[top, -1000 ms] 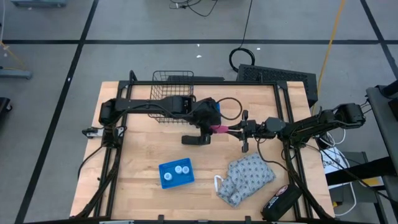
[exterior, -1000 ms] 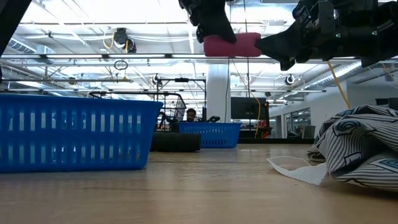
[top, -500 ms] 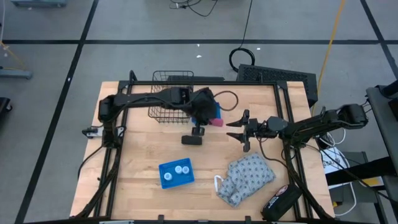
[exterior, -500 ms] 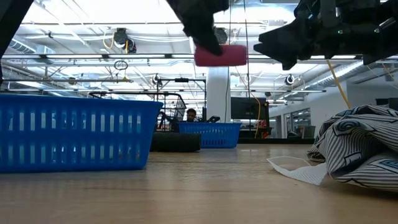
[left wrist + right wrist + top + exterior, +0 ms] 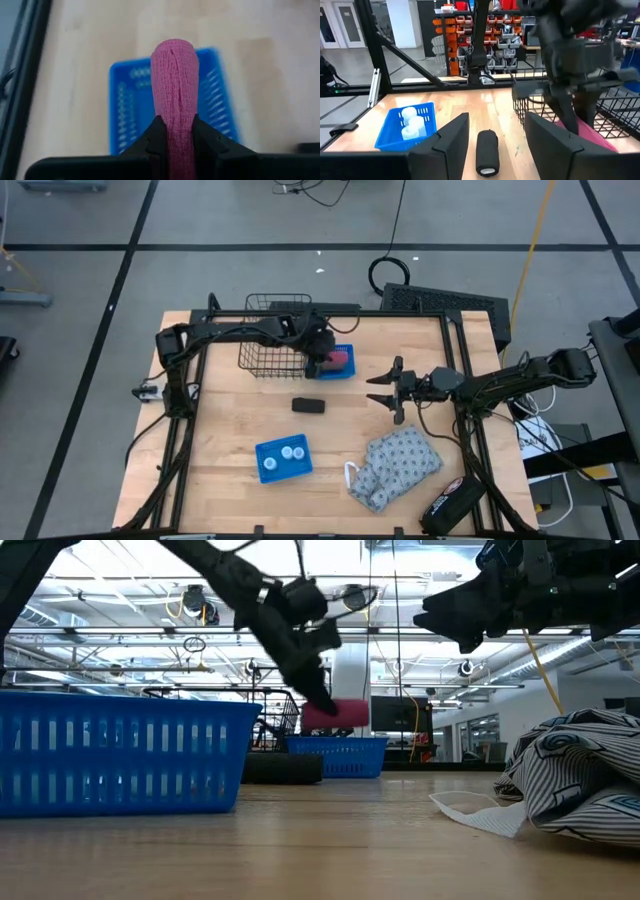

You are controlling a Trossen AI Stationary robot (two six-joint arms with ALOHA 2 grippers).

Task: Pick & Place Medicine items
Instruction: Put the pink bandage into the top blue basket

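Above the far blue tray [image 5: 344, 370], left end effector [image 5: 322, 362] clamps pink roll [image 5: 175, 95].

Two slim dark arms of matte black links, black cables looped along them; each claw carries two angular black fingers [image 5: 447, 140].

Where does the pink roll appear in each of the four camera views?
High view: pink roll upper centre, over the small blue tray beside the wire basket.
Low view: roll centre, hanging above that tray.
Left wrist view: roll centre, gripped by the left end effector.
Right wrist view: roll at right, partly hidden.
Shared landmark: the black roll on the table.
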